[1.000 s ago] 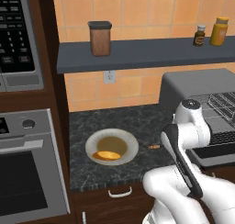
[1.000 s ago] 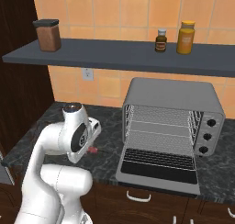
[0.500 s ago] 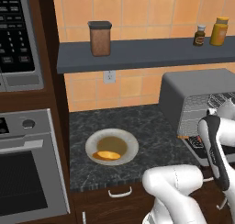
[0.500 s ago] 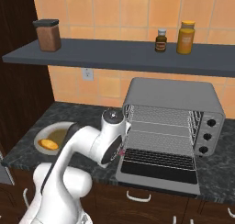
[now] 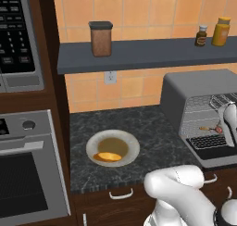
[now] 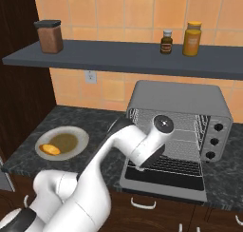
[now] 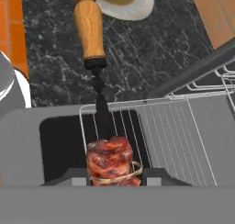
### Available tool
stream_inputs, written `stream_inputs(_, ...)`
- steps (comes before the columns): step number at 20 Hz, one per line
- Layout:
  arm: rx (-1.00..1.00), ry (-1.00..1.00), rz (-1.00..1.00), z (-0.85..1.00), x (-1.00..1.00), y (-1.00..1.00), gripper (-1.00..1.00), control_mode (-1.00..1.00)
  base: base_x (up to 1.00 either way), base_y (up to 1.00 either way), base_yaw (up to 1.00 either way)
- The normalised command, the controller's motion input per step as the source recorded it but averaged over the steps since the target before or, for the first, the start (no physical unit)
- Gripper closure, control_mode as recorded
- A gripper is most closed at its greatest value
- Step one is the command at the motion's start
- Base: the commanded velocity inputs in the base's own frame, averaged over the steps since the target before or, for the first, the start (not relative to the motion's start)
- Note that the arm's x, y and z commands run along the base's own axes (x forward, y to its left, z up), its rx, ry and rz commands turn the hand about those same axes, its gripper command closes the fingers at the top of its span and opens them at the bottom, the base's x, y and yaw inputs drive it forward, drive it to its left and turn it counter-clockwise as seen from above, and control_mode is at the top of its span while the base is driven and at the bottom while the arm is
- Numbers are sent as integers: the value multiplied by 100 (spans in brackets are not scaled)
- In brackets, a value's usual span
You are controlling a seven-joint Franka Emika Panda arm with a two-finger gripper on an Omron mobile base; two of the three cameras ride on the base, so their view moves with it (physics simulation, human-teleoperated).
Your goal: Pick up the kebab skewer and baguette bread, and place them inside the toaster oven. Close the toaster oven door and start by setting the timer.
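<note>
My gripper [image 7: 114, 175] is shut on the kebab skewer [image 7: 102, 103], its fingertips [image 7: 75, 176] pressing the reddish meat chunk. The skewer's wooden handle points away toward the plate [image 7: 137, 5]. It hangs over the open toaster oven door [image 7: 64, 140] and the wire rack [image 7: 183, 131]. In the left base view the skewer [image 5: 209, 128] lies at the mouth of the toaster oven [image 5: 194, 97], beside my white hand. The baguette bread [image 5: 107, 156] lies on the white plate [image 5: 127, 144] on the counter. From the right, the toaster oven [image 6: 182, 100] stands with its door [image 6: 163, 178] folded down.
A shelf [image 5: 148, 53] above the counter carries a brown jar [image 5: 101, 38] and two bottles [image 5: 220, 31]. The built-in oven [image 5: 28, 169] and the microwave [image 5: 16, 35] fill the left side. The dark granite counter [image 5: 152, 132] runs between the plate and the toaster oven.
The arm has swung right from beside the plate to the toaster oven's opening, carrying the skewer. The plate and the baguette have stayed put.
</note>
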Motion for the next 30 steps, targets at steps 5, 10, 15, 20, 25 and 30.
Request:
stream_inputs(5,-2,0,7,-9,84,-12,100,-100,0,0,0)
stream_inputs(10,-8,0,0,-31,71,-15,100,-100,0,0,0)
stream_inputs(15,-5,0,0,-34,26,-23,100,-100,0,0,0)
stream_inputs(20,-1,-3,0,-25,12,-21,100,-100,0,0,0)
stream_inputs(25,0,-6,0,-21,13,-12,100,-100,0,0,0)
stream_inputs(30,-2,-2,-2,-30,14,-5,100,-100,0,0,0)
